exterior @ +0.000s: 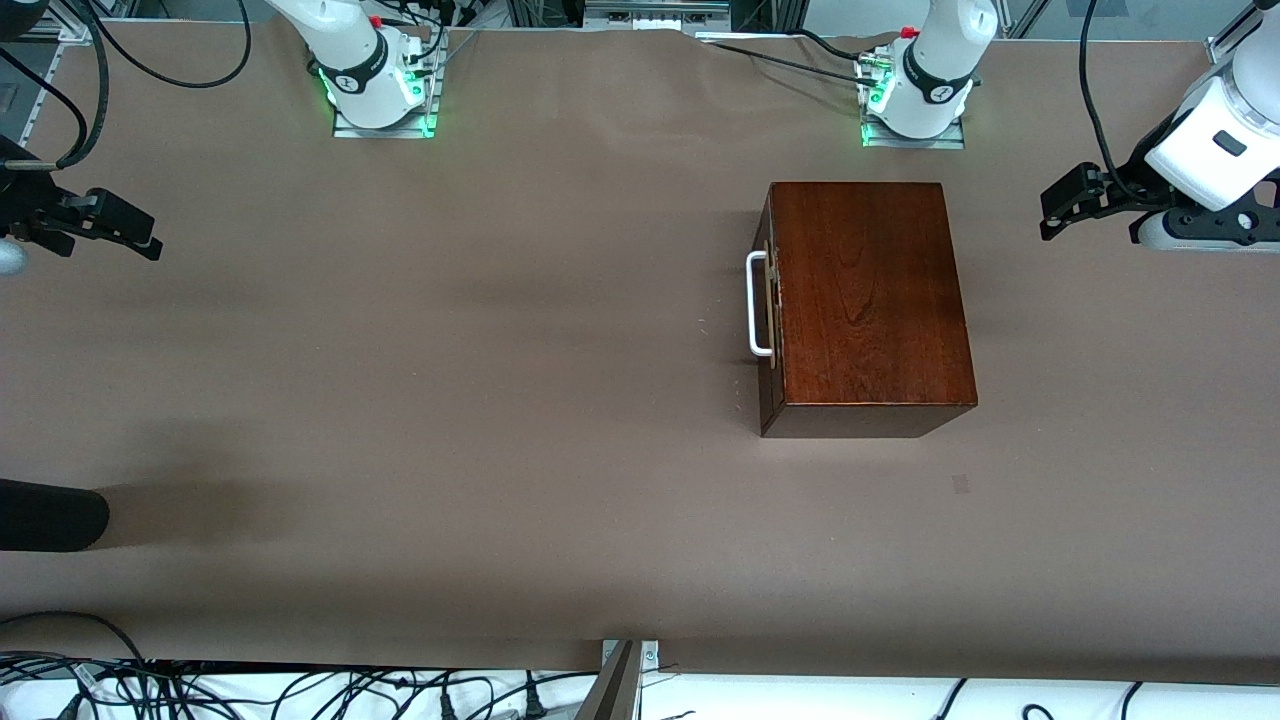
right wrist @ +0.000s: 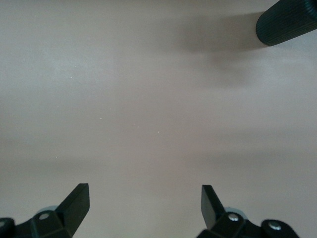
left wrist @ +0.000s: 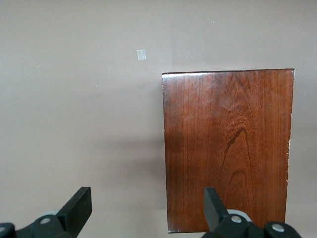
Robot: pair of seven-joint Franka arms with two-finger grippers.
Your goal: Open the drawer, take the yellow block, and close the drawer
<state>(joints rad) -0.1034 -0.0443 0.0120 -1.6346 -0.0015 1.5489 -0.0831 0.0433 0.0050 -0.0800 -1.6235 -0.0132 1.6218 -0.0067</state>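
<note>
Front view, from high across the brown counter (exterior: 500,400): a glossy dark-brown wooden box (exterior: 870,300) sits toward the left arm's end, at about 3 o'clock from the counter's middle, with its drawer (exterior: 768,300) pushed in flush. The white bar handle (exterior: 757,305) faces 9 o'clock, toward the right arm's end. No yellow block shows in any view.

At about 2 o'clock from the box, the left gripper (exterior: 1052,208) hangs above the counter's edge, its fingers spread wide and holding nothing. In the left wrist view both black fingertips (left wrist: 79,203) stand well apart, with the box top (left wrist: 228,148) beneath and ahead of them and a small pale scrap (left wrist: 141,54) lying on the counter near one corner of the box.

At 9 o'clock from the box, well apart from it, the right gripper (exterior: 140,235) hangs over the right arm's end of the counter, likewise released and empty; its wrist view shows two separated fingertips (right wrist: 77,203) over bare brown surface. A black ribbed cylinder (exterior: 50,515) juts in at the counter's edge, nearer the front camera than the right gripper.
</note>
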